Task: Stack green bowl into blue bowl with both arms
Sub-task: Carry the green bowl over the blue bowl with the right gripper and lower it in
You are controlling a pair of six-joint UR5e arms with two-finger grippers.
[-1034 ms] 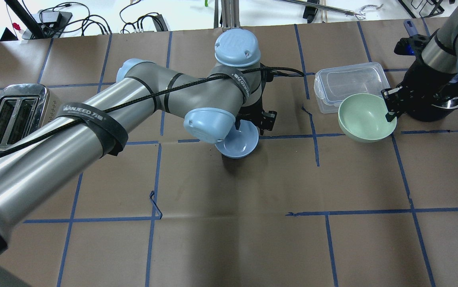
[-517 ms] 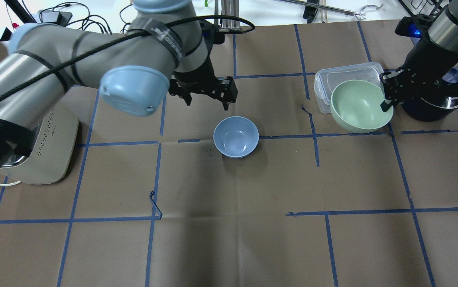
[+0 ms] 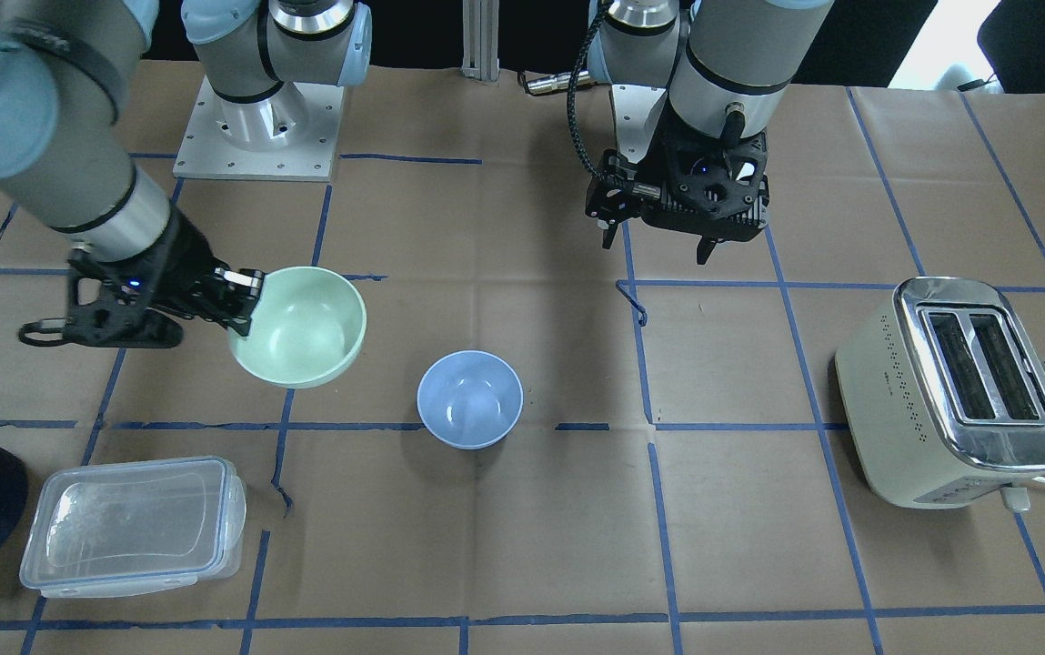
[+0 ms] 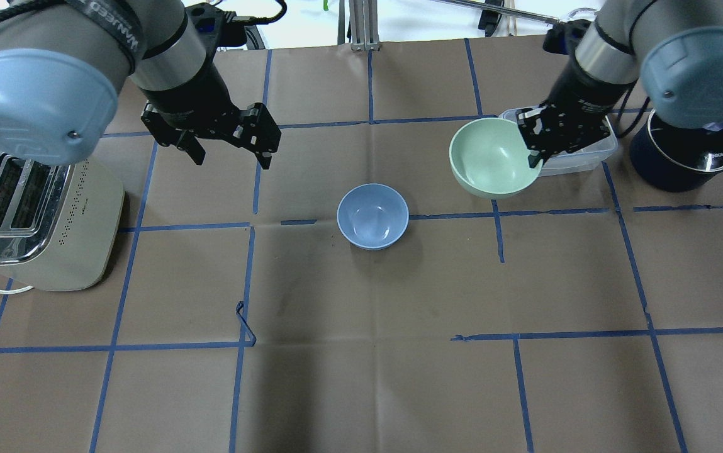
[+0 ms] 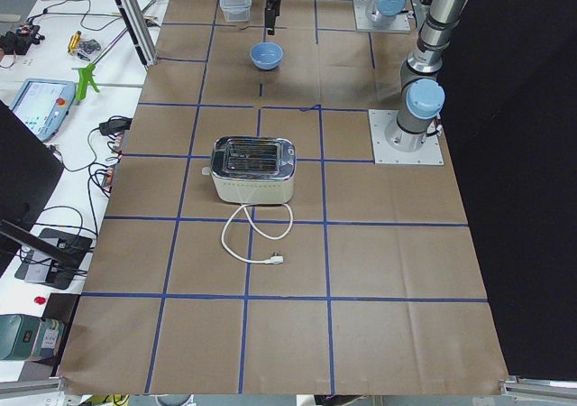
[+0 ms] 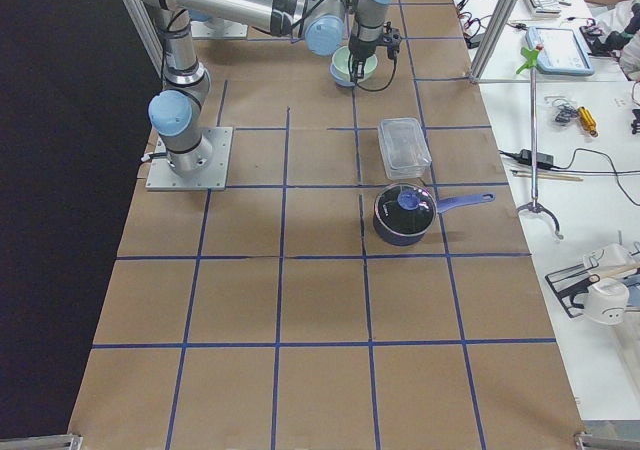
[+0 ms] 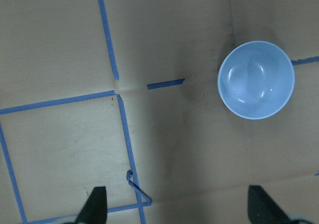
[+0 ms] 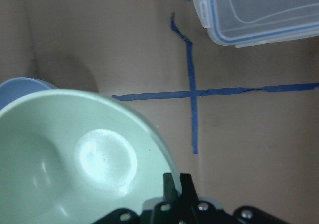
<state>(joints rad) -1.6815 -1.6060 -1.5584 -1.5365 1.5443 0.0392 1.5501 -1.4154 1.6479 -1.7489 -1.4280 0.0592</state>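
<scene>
The blue bowl [image 4: 372, 216] stands upright and empty on the table's middle; it also shows in the front view [image 3: 469, 398] and the left wrist view [image 7: 255, 79]. My right gripper [image 4: 535, 158] is shut on the rim of the green bowl [image 4: 492, 157] and holds it above the table, to the right of and a little beyond the blue bowl. The green bowl fills the lower left of the right wrist view [image 8: 75, 159], with the blue bowl's edge [image 8: 20, 87] behind it. My left gripper [image 4: 232, 158] is open and empty, raised well to the left of the blue bowl.
A cream toaster [image 4: 28, 214] stands at the left edge. A clear lidded container [image 4: 588, 148] lies just behind my right gripper. A dark navy pot [image 4: 682, 157] stands at the far right. Blue tape lines grid the brown paper.
My left arm drew back from the blue bowl, up and to the left, with its gripper open. My right gripper lifted the green bowl and carried it left toward the blue bowl.
</scene>
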